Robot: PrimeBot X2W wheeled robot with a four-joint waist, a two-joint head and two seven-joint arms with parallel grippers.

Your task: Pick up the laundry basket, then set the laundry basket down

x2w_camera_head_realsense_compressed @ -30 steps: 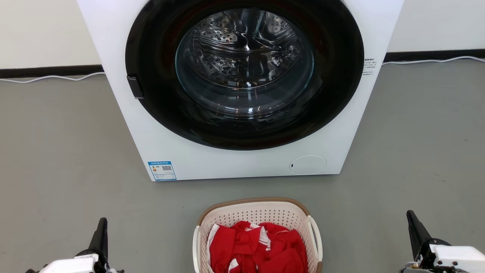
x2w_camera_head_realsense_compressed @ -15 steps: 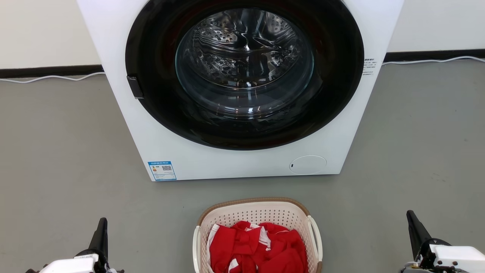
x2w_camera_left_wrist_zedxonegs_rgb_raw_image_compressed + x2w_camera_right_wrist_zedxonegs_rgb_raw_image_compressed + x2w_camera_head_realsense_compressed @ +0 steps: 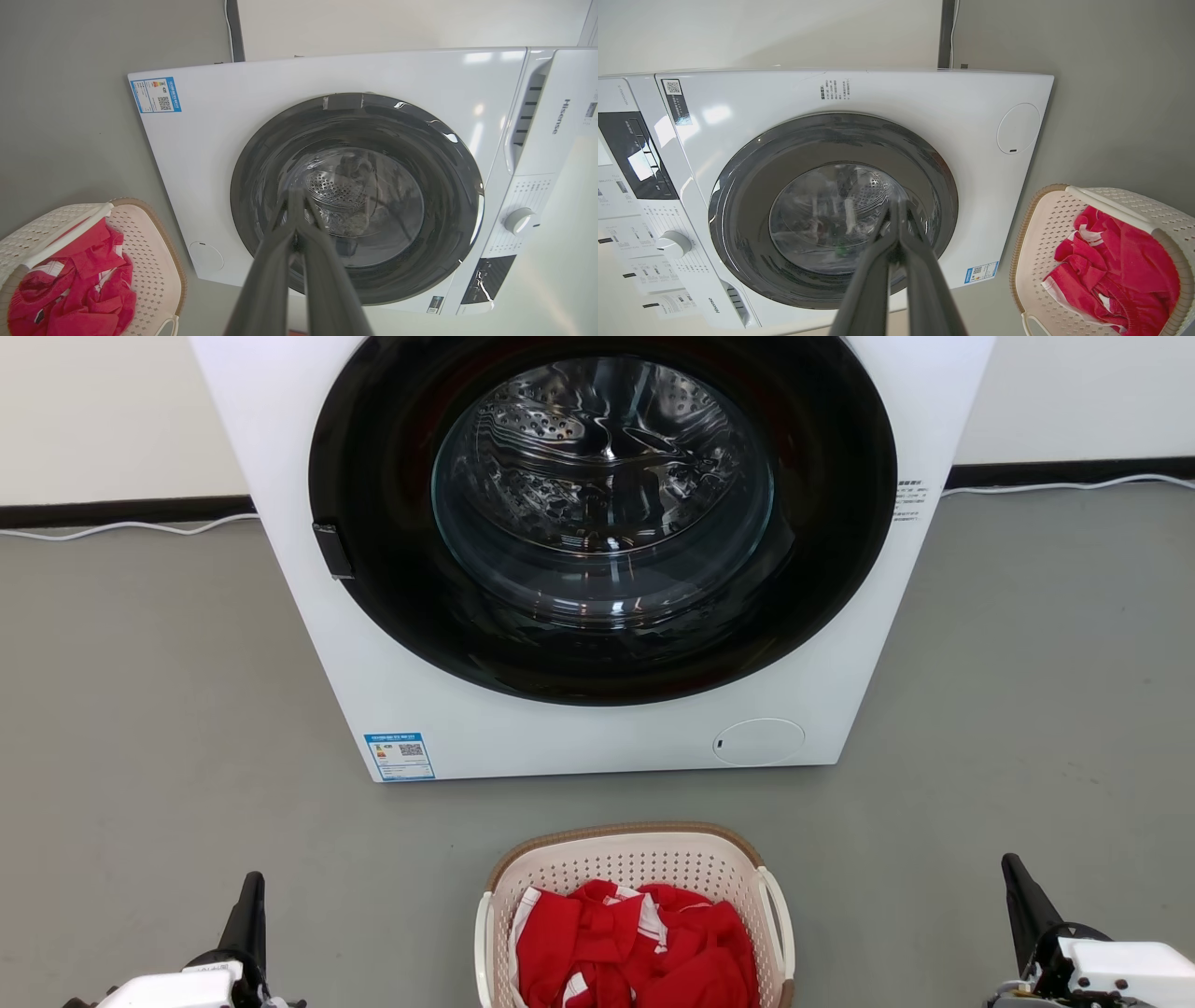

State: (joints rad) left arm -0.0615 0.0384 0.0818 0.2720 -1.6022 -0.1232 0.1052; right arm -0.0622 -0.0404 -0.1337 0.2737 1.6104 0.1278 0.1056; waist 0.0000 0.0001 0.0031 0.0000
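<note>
**Cropped at the Edges**

The laundry basket (image 3: 635,859) loses its near end to the head view's bottom edge; red clothing (image 3: 635,943) hides its floor. The washing machine (image 3: 560,747) is cropped on top, its blue label (image 3: 400,756) unreadably small.

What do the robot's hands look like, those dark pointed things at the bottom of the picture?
The left gripper and right gripper each have two long, slim fingers. These are matte dark grey to black, broad at the base and tapering to a narrow tip. Behind each pair sits a boxy white housing, with dark mechanical parts where the two meet.
</note>
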